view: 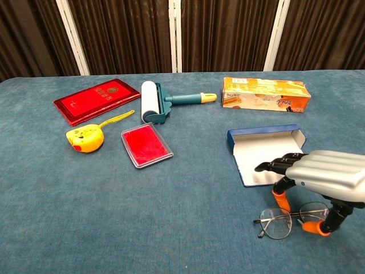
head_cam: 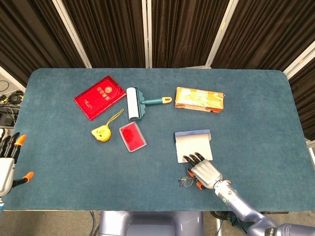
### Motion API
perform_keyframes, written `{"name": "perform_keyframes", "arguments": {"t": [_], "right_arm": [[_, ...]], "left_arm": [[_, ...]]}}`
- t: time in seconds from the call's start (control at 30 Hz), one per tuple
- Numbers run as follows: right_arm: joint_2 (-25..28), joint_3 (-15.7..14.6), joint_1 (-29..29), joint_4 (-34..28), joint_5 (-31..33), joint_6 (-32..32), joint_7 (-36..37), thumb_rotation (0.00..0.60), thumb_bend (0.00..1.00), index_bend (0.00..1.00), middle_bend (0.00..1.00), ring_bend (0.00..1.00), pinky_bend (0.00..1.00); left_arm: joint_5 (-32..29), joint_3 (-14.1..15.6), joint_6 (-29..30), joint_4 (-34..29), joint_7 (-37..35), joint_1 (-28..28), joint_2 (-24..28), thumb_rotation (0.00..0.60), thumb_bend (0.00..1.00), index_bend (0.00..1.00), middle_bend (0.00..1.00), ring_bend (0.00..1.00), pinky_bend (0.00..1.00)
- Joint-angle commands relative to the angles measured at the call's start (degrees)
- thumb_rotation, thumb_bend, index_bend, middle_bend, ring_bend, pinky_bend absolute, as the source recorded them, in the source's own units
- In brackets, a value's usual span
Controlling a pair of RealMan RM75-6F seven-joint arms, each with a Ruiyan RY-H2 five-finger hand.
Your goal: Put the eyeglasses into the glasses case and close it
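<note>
Eyeglasses lie flat on the blue counter at its near edge, right of centre, lenses side by side. The glasses case sits open just beyond them, lid flap up on the far side, pale interior showing.

Right robot hand is low over the right part of the eyeglasses. Its dark fingers reach out left over the near edge of the case. Two orange-tipped digits point down on either side of the frame's right lens; contact with the frame cannot be told from either view. Fingers are apart, nothing lifted. In the head view the same hand covers most of the eyeglasses, with only the left lens showing.

Left robot hand is at the far left edge of the head view, off the counter, fingers spread and holding nothing.

Other items on the counter:
- orange box, far right, beyond the case
- lint roller, far centre
- red booklet, far left
- yellow tape measure, left, near the booklet
- red card holder, between tape measure and case
</note>
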Motion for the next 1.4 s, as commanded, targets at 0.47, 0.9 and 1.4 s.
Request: {"name": "perform_keyframes", "arguments": {"t": [0.47,0.9,1.4], "right_arm": [[0.6,-0.6,0.4,0.4,0.6,1.7,2.7,0.6,0.35,0.63,0.0,0.0,0.0],[3.0,4.1,2.5,-1.5,3.9,2.6,5.3,0.6,0.37,0.64,0.0,0.0,0.0],[-2.0,10.8,8.4,7.2,20.8,1.7,1.8,0.6,0.38,0.64,0.0,0.0,0.0]], "left_arm": [[-0.5,0.2,-0.3,0.1,0.4,-0.3,-0.2,0.6,0.0,0.0,0.0,0.0,0.0],[-0.7,0.2,-0.3,-0.1,-0.1,-0.4,0.1,0.6,0.0,0.0,0.0,0.0,0.0],[-2.1,-0.2,-0.9,0.3,-0.2,-0.9,0.0,0.6,0.0,0.0,0.0,0.0,0.0]]}}
